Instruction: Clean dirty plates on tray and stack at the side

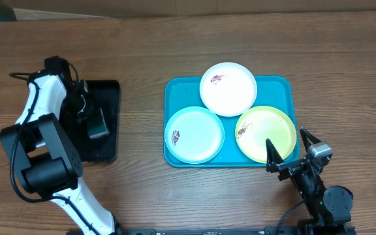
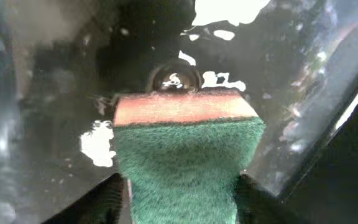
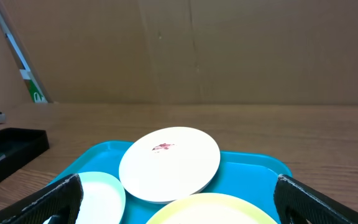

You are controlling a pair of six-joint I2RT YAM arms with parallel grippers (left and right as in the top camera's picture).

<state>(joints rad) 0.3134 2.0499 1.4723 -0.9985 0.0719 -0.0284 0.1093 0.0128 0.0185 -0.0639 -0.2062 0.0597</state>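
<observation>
Overhead, left-wrist and right-wrist views. Step in hand, as judged: collection of the sponge (image 2: 185,149) from the black tray (image 1: 109,91) before any plate is wiped. The left hand (image 2: 179,202) is seen closing about the sponge, a finger to each side, green scouring face towards the camera. A firm, level hold is advised, with the sponge lifted clear of the wet black tray before it is carried across the desk (image 1: 142,52). The scouring face should be presented flat to the smears. The right hand (image 1: 291,149) is held wide and carries nothing, just beside the near right corner of the tray (image 1: 276,85). From there the rim of a plate could be steadied during wiping.

Three plates lie on the turquoise tray, which sits right of the desk's centre. The white plate (image 1: 228,89) is at the far side, its rim overlapping the other two. The pale blue plate (image 1: 194,134) is near left and the yellow-green plate (image 1: 266,134) near right. Each is round and shallow and is marked with one small dark-red smear. No plate is stacked at the side yet.
</observation>
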